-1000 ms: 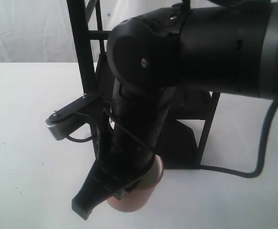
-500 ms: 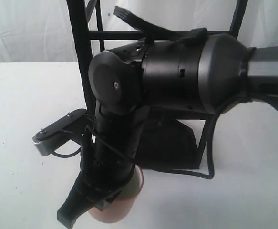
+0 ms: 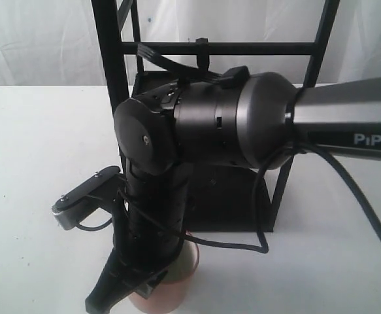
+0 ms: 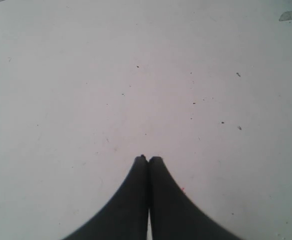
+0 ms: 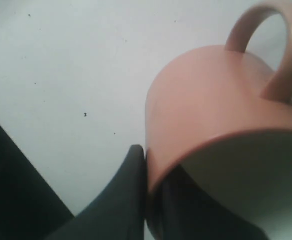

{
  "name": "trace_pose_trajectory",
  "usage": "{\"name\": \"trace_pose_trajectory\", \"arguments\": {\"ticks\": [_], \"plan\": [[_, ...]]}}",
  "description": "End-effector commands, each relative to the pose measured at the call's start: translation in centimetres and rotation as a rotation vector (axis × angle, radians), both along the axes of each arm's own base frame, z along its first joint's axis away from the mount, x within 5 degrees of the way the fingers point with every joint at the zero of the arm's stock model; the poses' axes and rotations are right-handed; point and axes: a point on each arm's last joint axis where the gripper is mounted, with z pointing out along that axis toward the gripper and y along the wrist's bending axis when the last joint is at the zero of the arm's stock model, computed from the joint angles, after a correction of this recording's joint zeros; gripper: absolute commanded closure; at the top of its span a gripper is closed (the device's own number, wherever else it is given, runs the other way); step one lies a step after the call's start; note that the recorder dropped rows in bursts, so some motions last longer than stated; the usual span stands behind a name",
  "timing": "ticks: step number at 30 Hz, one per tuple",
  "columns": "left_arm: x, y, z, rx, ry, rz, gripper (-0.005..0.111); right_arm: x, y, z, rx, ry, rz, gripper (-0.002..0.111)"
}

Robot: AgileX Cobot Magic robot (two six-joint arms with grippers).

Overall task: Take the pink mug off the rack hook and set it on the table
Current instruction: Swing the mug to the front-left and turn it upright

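The pink mug [image 3: 170, 291] is off the rack, low over the white table [image 3: 33, 163] at the front edge of the exterior view, its base cut off by the frame. My right gripper [image 3: 134, 288] is shut on its rim. In the right wrist view that gripper [image 5: 148, 155] has one finger outside the mug [image 5: 211, 95] wall and one inside, with the loop handle on the far side. The bare rack hook [image 3: 203, 57] hangs from the crossbar [image 3: 255, 48] of the black rack [image 3: 108, 65]. My left gripper [image 4: 148, 159] is shut with nothing in it, over bare table [image 4: 135, 75].
The rack's dark shelf [image 3: 232, 209] and right post [image 3: 281, 190] stand just behind the mug. A black cable [image 3: 262, 242] loops from my right arm down in front of the shelf. The arm's camera bracket [image 3: 79, 199] sticks out to the left.
My right arm has come down and shifted left with the mug, uncovering the crossbar and hook. The mug sits lower in the exterior view.
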Motion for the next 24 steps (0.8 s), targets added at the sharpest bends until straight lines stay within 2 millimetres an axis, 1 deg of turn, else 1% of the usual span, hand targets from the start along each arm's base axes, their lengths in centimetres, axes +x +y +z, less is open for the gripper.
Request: {"name": "trace_pose_trajectory", "arguments": {"ticks": [1,12,16,21,24], "plan": [[-0.1,-0.1,-0.3,-0.016,0.017,0.002,0.107,0.0,0.2,0.3,0.011,-0.022,0.020,0.108],[-0.1,-0.1,-0.3,-0.016,0.017,0.002,0.107,0.2,0.4,0.4,0.035,-0.040,0.015,0.108],[-0.1,-0.1,-0.3,-0.016,0.017,0.002,0.107,0.2,0.5,-0.6,0.005,-0.019,0.017,0.108],[-0.1,-0.1,-0.3,-0.016,0.017,0.002,0.107,0.3,0.6,-0.6,0.015,-0.027,0.015,0.108],[-0.1,-0.1,-0.3,-0.016,0.017,0.002,0.107,0.4,0.8,-0.9,0.015,-0.023,0.012,0.108]]}}
